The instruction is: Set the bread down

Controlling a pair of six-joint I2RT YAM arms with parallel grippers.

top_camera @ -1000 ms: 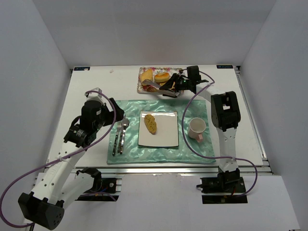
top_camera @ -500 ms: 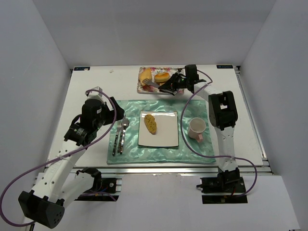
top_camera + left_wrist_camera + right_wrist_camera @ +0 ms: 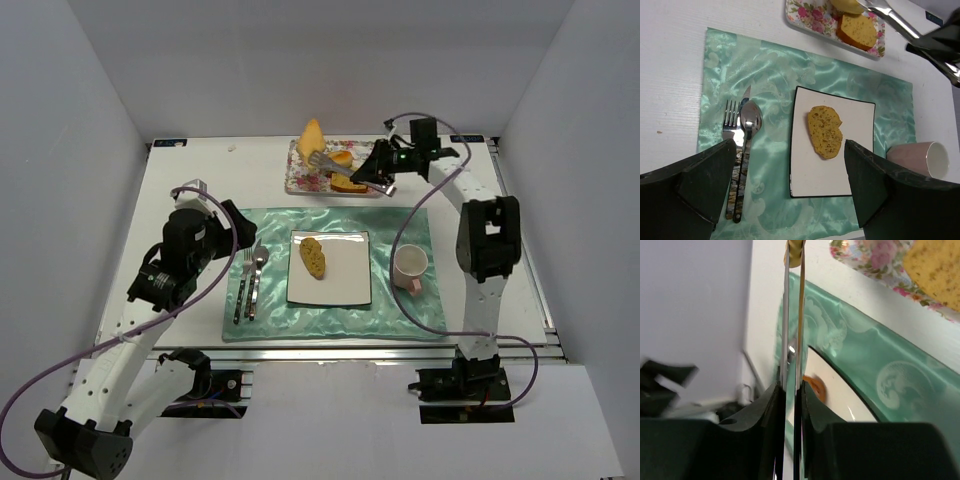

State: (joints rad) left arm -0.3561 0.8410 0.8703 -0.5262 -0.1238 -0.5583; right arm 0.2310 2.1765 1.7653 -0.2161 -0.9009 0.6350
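Top camera first: my right gripper (image 3: 384,166) is clamped on the handles of a pair of metal tongs (image 3: 342,167); the tong tips pinch a yellow wedge of bread, which hangs over the far left corner of the floral tray (image 3: 296,183) and looks raised off it; a square slice (image 3: 350,184) lies in the tray. On the green placemat (image 3: 410,310) sits a white plate (image 3: 340,285) with an oval slice (image 3: 313,257) on its left half; a pink mug (image 3: 410,265) stands just right of the plate, the cutlery (image 3: 250,280) lies to its left. My left gripper (image 3: 238,234) hovers near the cutlery.

Left wrist camera: the left gripper (image 3: 790,146) has its fingers (image 3: 705,185) spread wide with nothing between them; below I see the plate (image 3: 835,175), the oval slice (image 3: 825,131), a fork (image 3: 730,112) and a spoon (image 3: 749,119) side by side, and the tongs (image 3: 892,19) reaching over the tray (image 3: 807,12).

Right wrist camera: the right gripper (image 3: 790,390) squeezes both tong blades (image 3: 785,315) nearly together; the wedge (image 3: 795,252) shows at their far end.
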